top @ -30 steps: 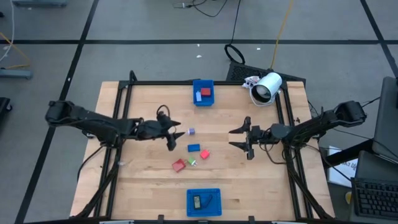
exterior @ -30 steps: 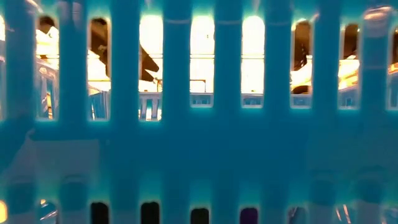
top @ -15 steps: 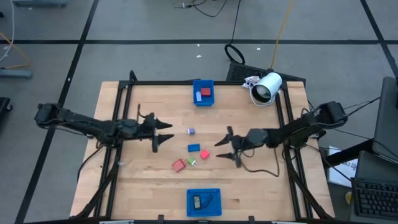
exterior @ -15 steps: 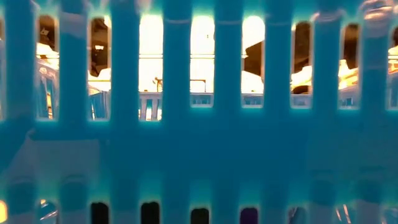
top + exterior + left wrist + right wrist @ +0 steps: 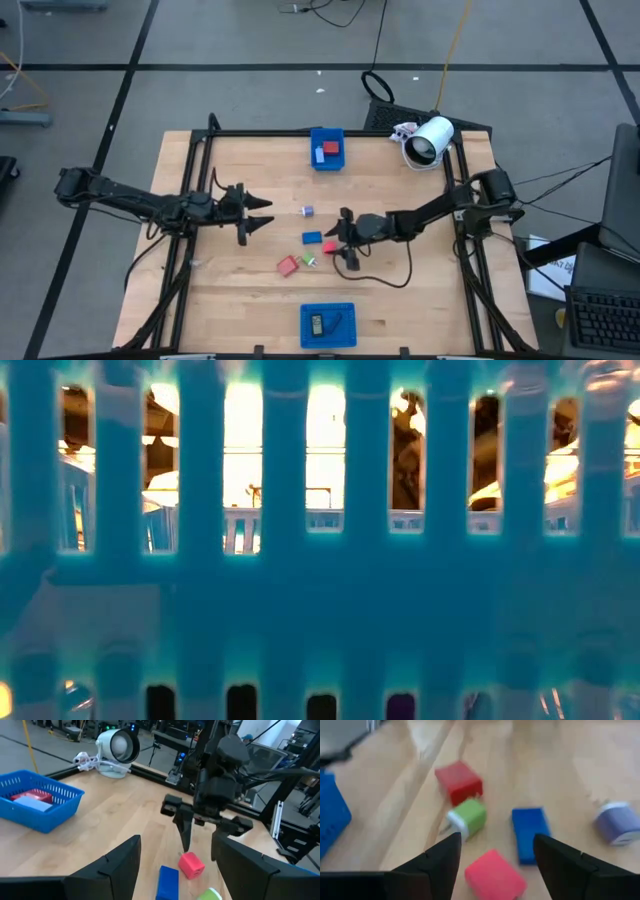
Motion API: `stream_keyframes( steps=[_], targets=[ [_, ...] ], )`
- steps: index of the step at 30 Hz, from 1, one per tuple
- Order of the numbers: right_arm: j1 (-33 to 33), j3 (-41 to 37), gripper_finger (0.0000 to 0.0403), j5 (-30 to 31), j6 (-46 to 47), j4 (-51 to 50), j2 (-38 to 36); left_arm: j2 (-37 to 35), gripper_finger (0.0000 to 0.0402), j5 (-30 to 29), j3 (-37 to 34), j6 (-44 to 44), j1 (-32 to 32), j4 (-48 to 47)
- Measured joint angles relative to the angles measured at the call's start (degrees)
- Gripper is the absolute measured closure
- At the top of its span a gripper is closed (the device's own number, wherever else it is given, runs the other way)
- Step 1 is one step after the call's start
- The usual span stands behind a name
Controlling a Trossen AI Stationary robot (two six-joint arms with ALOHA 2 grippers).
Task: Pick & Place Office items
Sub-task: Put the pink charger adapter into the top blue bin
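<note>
Fingers of the right end effector (image 5: 343,241) stand wide apart, holding nothing, and hover low over the table (image 5: 240,300) with the pink-red block (image 5: 495,877) lying just between and ahead of them, not yet touched as far as the blurred wrist view lets me judge. Half a second ago this end effector sat farther back toward its own side of the table; it has now reached in over the loose cluster, which suggests the block is its chosen pick and a descent and closing come next. Just beyond the block lie the blue block (image 5: 530,834) and the green bit (image 5: 467,818), with the red cube (image 5: 458,782) past that and the purple cube (image 5: 618,822) off to the side, all near one another. Across the cluster, the left end effector (image 5: 253,212) waits, its fingers also spread and empty; it has barely moved since then. Farther off, one blue tray (image 5: 327,161) already holds a red and a pale piece, another blue tray (image 5: 328,310) holds dark pieces, and the white cylindrical device (image 5: 430,139) sits at a far corner.
</note>
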Motion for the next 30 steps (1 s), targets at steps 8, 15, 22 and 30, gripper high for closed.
stream_keyframes(
  steps=[8, 15, 22, 30],
  targets=[
    [-0.37, -0.03, 0.0134, -2.86, -1.30, -4.04, 2.40, 0.00, 0.0151, -0.01, -0.03, -0.20, 0.00, -0.05],
    [-0.36, -0.03, 0.0153, -4.06, -4.37, -6.14, 2.39, 0.00, 0.0151, -0.02, -0.03, -0.20, 0.00, -0.09],
    [-0.32, -0.03, 0.0177, -5.75, -4.57, -6.03, 2.37, 0.02, 0.0151, -0.03, -0.03, -1.73, 0.00, -0.09],
    [-0.32, -0.03, 0.0206, -5.72, -6.21, -6.04, 2.37, 0.04, 0.0151, -0.04, -0.03, -5.81, 0.00, -0.09]
  ],
)
